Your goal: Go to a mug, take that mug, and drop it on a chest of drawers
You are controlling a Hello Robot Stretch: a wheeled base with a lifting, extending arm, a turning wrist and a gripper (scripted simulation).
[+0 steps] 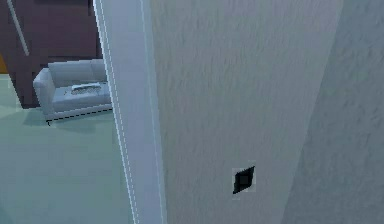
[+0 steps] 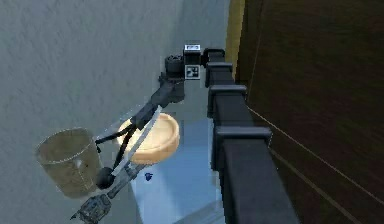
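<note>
You're looking at the gripper point(image 2: 105, 190) reaching toward the arm side view's lower left. Its two thin fingers point(image 2: 146, 116) are running out from the dark body that is sitting just left of the two white marker squares point(image 2: 192, 55). A translucent brownish mug point(image 2: 68, 160) is hanging at the fingers' far end, just left of the tips. Only the grey-blue wall point(image 2: 90, 60) is showing behind it and no surface is lying under it, so the gripper is holding the mug.

A round, shallow tan thing point(image 2: 155, 140), bowl-like in shape, is showing behind the fingers about midway along them, to the right of the mug. You cannot tell what it is or whether it is touching the fingers. The arm point(image 2: 240, 150) is rising as a dark square bar to the right of the gripper, and farther right again a dark brown wooden panel point(image 2: 320, 100) is running up the picture.

In the forward view a white door frame point(image 1: 125, 110) is standing close, with a textured grey wall point(image 1: 230, 90) to its right carrying a small dark square plate point(image 1: 244, 180) low down. Left of the frame, a pale sofa point(image 1: 75, 88) is sitting on a greenish floor point(image 1: 50, 170) in front of a dark purple wall point(image 1: 50, 30).
</note>
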